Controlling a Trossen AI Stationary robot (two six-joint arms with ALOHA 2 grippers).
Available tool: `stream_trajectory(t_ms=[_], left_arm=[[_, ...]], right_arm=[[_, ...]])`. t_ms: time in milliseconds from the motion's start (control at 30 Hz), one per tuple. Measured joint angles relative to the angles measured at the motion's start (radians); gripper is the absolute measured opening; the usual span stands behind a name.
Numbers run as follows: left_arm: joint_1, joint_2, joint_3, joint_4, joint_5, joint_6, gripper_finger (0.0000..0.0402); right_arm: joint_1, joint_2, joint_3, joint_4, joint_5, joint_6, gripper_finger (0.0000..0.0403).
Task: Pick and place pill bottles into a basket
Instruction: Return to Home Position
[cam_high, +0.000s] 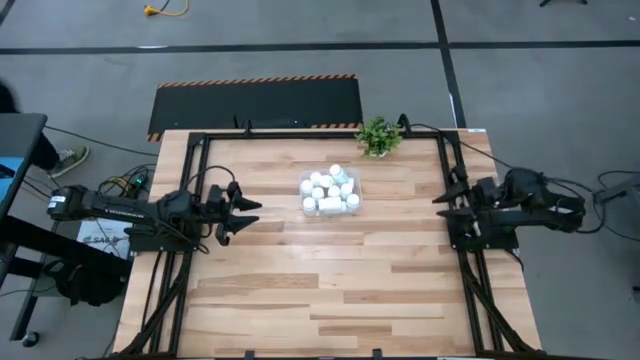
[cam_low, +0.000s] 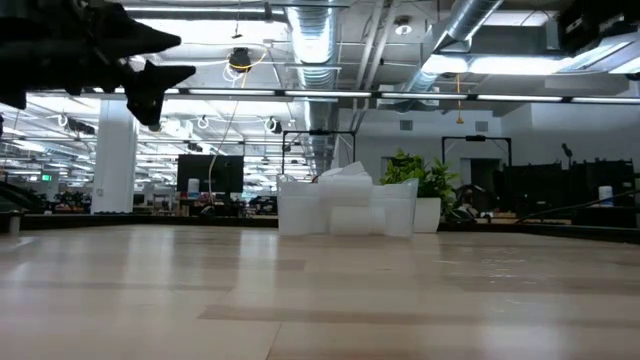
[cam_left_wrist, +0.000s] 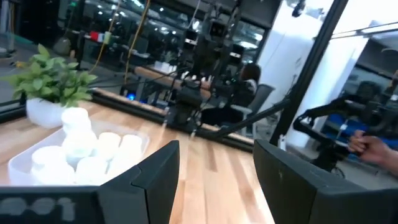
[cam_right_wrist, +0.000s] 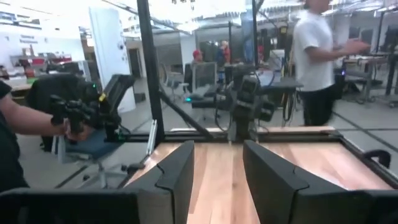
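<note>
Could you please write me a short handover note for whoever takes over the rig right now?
Left gripper: open, empty, raised above the left side of the table, apart from the bin.
Right gripper: open, empty, at the table's right edge.
Pill bottles: all that show are piled in the clear bin at the middle back, near the plant.
Done: no bottle shows outside the bin.
Left: probably only parking both arms.
</note>
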Motion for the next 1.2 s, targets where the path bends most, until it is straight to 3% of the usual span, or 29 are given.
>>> stream_trajectory(t_ms=[300, 467, 700, 967, 1200], left_arm=[[0.001, -0.088, 0.0, -0.07, -0.024, 0.04, 0.0194], [0.001, -0.257, 0.0, -0.207, -0.035, 0.041, 0.0194], [0.001, -0.533, -0.001, -0.494, -0.111, 0.02, 0.0194], [0.001, -0.526, -0.001, -0.59, -0.172, -0.035, 0.0194], [0.001, -0.53, -0.001, -0.575, -0.287, -0.044, 0.0194]], right_arm=[[0.0, 0.0, -0.154, 0.21, -0.018, 0.088, 0.0131], [0.0, 0.0, -0.226, 0.295, -0.115, 0.117, 0.0131], [0.0, 0.0, -0.357, 0.465, -0.117, 0.142, 0.0131], [0.0, 0.001, -0.468, 0.576, -0.113, 0.207, 0.0131], [-0.001, 0.001, -0.468, 0.486, -0.113, 0.191, 0.0131]])
